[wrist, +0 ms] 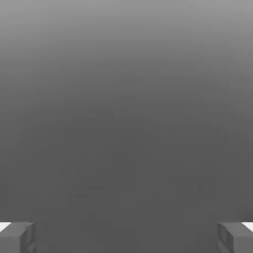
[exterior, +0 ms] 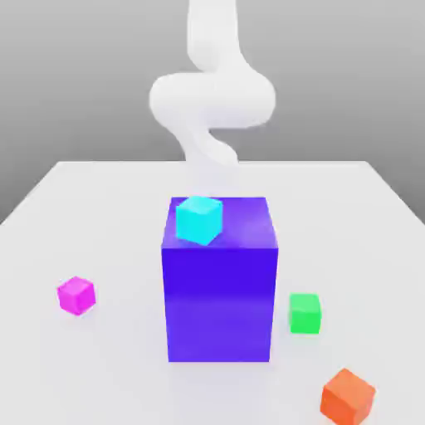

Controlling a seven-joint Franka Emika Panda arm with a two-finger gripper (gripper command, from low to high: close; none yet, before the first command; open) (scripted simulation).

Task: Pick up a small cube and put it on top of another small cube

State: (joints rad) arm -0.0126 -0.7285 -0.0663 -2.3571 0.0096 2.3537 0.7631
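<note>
Near the table's point(exterior: 50, 207) left edge in the exterior view, your magenta cube point(exterior: 76, 295) sits well apart from the green cube point(exterior: 305, 314). Your gripper point(wrist: 126, 237) is spread wide, holding nothing. Carrying across, you risk clipping the tall blue block point(exterior: 220, 282) between them.

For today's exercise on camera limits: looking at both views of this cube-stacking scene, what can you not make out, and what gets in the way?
- Exterior view: the arm's lower end is hidden behind the big blue-violet block and the cyan cube on it.
- Exterior view: the table behind the block is hidden by it.
- Exterior view: the orange cube has its base cut by the picture's edge.
- Hand view: the two fingertips are cut off by the picture's edge.
</note>
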